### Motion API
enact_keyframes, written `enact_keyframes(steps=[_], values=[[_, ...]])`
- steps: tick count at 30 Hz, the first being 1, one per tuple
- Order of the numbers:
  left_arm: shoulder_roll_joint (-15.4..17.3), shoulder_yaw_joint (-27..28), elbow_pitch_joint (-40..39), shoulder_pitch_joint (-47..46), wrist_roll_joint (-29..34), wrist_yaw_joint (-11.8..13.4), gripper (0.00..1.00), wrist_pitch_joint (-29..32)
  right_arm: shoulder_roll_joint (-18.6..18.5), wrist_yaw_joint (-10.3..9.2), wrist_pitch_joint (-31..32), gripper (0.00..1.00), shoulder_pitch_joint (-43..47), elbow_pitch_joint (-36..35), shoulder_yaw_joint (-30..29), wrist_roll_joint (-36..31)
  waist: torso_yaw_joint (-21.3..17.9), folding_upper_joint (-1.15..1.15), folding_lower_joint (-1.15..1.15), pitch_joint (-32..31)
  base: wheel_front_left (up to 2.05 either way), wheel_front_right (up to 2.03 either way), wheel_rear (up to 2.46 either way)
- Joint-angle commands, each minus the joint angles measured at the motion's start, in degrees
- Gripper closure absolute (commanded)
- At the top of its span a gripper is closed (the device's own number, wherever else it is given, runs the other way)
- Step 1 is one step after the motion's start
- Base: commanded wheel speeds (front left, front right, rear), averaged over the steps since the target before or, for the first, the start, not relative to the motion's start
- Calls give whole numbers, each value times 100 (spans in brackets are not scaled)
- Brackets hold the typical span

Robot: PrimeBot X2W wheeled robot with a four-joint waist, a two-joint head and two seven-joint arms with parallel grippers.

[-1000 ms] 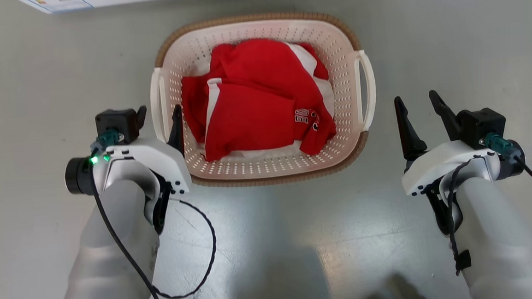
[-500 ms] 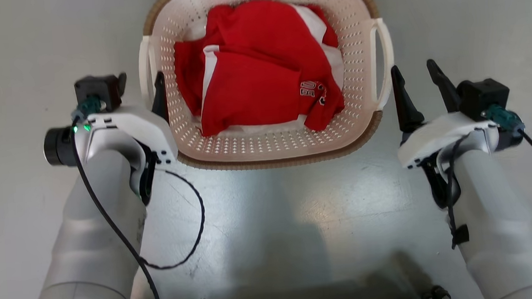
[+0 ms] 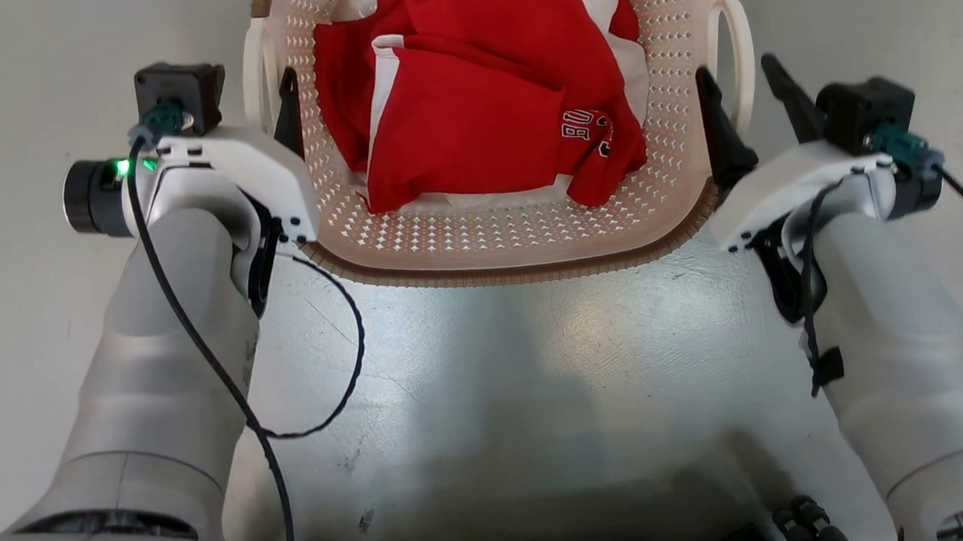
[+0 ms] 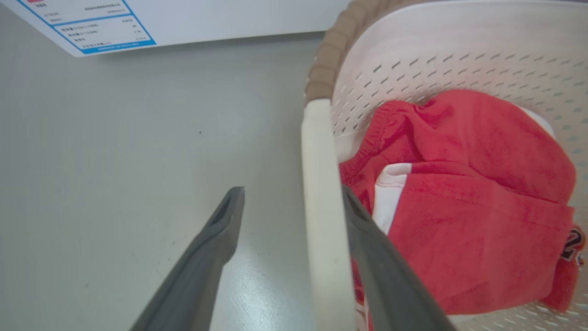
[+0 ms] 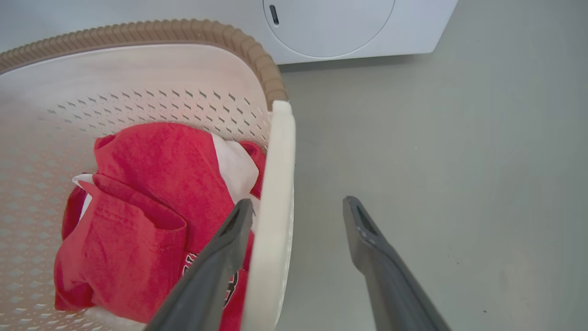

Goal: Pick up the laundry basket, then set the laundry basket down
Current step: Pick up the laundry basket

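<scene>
The laundry basket [image 3: 515, 268], cream and perforated with a brown rim, sits on the grey floor and holds red and white clothes [image 3: 471, 95]. My left gripper [image 3: 256, 77] is open and straddles the basket's left loop handle [image 3: 251, 63]. In the left wrist view that handle [image 4: 321, 207] runs between the two fingers of the left gripper [image 4: 291, 189], the inner finger inside the basket [image 4: 459, 69]. My right gripper [image 3: 734, 69] is open astride the right handle [image 3: 739, 37]. In the right wrist view the handle [image 5: 275, 184] lies within the right gripper [image 5: 297, 201], beside the basket wall [image 5: 138, 82].
A white washing machine [image 5: 340, 27] stands just beyond the basket. In the left wrist view a white panel with a blue-bordered label [image 4: 92, 27] is seen at the far end. Bare grey floor [image 3: 497, 387] lies to both sides. A black cable [image 3: 345, 371] loops from my left wrist.
The head camera has dipped, so the basket sits nearer the top of the view. My right gripper went from beside the basket to astride its right handle. The left stays over the left handle.
</scene>
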Motion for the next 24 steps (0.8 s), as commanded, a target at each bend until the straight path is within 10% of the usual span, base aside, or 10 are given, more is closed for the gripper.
enact_keyframes(steps=[1,22,23,24], values=[[136,52,55,-35,18,28,0,-30,62,35,-63,0,-13,86,155,49,12,0,0,13,0,0,0],[121,-128,457,-310,-44,35,0,-30,62,35,-63,2,-331,588,477,369,37,0,0,8,0,0,0],[119,-114,426,-302,-70,22,38,-30,62,35,-63,35,-337,593,487,369,31,0,0,9,0,0,0],[113,-137,447,-293,-68,-9,100,-30,62,35,-63,98,-328,657,517,406,32,0,0,2,0,0,0]])
